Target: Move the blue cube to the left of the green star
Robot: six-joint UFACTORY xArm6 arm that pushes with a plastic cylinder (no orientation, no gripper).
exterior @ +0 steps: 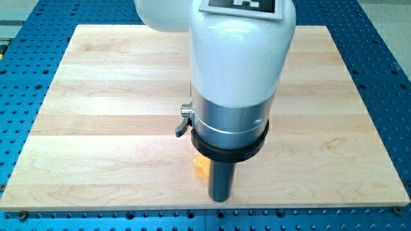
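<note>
My arm's white and silver body fills the middle of the view. The dark rod comes down from it and my tip rests on the wooden board near the view's bottom edge. A yellow block shows just left of the rod, touching or nearly touching it; most of it is hidden behind the rod. No blue cube and no green star show anywhere; the arm may hide them.
The wooden board lies on a blue perforated table. The board's bottom edge runs just below my tip.
</note>
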